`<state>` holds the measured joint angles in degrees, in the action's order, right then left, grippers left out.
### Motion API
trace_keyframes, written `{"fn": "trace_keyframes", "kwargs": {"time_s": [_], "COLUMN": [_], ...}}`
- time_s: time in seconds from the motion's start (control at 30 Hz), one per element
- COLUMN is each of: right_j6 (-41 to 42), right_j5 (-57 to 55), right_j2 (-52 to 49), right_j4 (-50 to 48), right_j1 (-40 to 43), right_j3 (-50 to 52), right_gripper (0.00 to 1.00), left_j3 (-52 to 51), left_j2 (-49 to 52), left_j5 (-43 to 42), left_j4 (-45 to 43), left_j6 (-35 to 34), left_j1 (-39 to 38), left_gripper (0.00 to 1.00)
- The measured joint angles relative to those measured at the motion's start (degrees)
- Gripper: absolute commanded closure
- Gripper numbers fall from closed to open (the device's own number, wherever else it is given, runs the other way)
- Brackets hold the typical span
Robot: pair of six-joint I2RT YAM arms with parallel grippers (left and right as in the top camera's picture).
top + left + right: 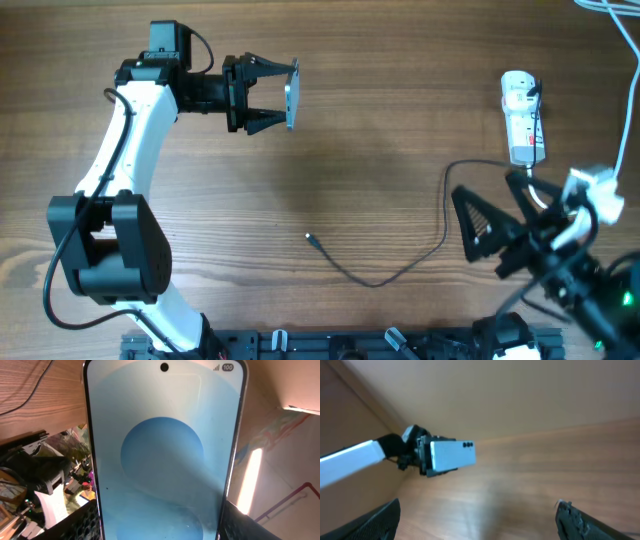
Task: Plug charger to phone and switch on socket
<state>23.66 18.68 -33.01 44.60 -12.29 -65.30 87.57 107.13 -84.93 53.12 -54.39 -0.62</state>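
My left gripper (282, 96) is shut on the phone (292, 95) and holds it on edge above the table at the upper left. In the left wrist view the phone's light blue screen (165, 450) fills the frame between the two fingers. In the right wrist view its pale back (452, 455) shows far off. The charger cable (400, 268) lies loose on the table, its small metal tip (309, 238) near the middle. The white socket (521, 117) lies at the upper right. My right gripper (468, 225) is open and empty, right of the cable.
A thick white cord (625, 60) runs from the socket area along the right edge. A black rail (330, 345) lines the table's front edge. In the left wrist view, clutter (45, 490) lies beyond the table.
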Motion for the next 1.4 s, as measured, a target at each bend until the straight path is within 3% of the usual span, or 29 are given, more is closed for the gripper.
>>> {"fn": "trace_keyframes", "kwargs": {"time_s": [0.13, 0.3, 0.4, 0.57, 0.67, 0.7, 0.8, 0.93, 1.27, 1.37, 1.4], "right_j6": [-0.20, -0.96, -1.66, -0.55, 0.79, 1.40, 3.85, 7.61, 11.87, 12.35, 12.37], "right_j5": [10.99, 15.37, 9.55, -7.74, -16.28, -18.75, -25.18, -33.83, -41.75, -45.16, -45.75], "right_j2": [-6.88, -16.81, -25.51, -41.75, -49.59, -52.13, -58.84, -64.00, -69.92, -71.63, -72.22], "right_j4": [-4.63, 3.13, 13.20, 32.63, 36.89, 37.24, 36.09, 28.72, 19.58, 19.28, 19.17], "right_j1": [-0.02, -2.91, -8.22, -19.47, -25.44, -27.65, -33.42, -39.56, -40.76, -40.76, -40.76], "right_j3": [-1.01, -1.79, -6.40, -26.05, -35.91, -38.93, -46.86, -50.60, -50.80, -50.80, -50.80], "right_gripper": [0.00, 0.03, 0.03, 0.01, 0.01, 0.05, 0.05, 0.07, 0.16, 0.37, 0.39], "left_j3": [0.00, 0.00, 0.00, 0.00, 0.00, 0.00, 0.00, 0.00, 0.00, 0.00, 0.00], "left_j2": [0.00, 0.00, 0.00, 0.00, 0.00, 0.00, 0.00, 0.00, 0.00, 0.00, 0.00], "left_j5": [-0.02, -0.02, 0.00, 0.44, 1.14, 1.33, 2.82, 3.74, 4.13, 4.13, 4.15], "left_j4": [-0.04, -0.02, -0.04, 0.02, 0.00, -0.04, 0.00, 0.00, 0.02, 0.02, 0.04], "left_j6": [0.00, 0.00, 0.00, -0.02, 0.00, 0.00, -0.02, 0.00, -0.44, -1.11, -1.29], "left_j1": [0.00, 0.00, 0.00, 0.00, 0.00, 0.00, 0.00, 0.00, -0.24, -1.46, -1.84], "left_gripper": [0.34, 0.34, 0.34, 0.34, 0.34, 0.34, 0.34, 0.34, 0.34, 0.34, 0.35]}}
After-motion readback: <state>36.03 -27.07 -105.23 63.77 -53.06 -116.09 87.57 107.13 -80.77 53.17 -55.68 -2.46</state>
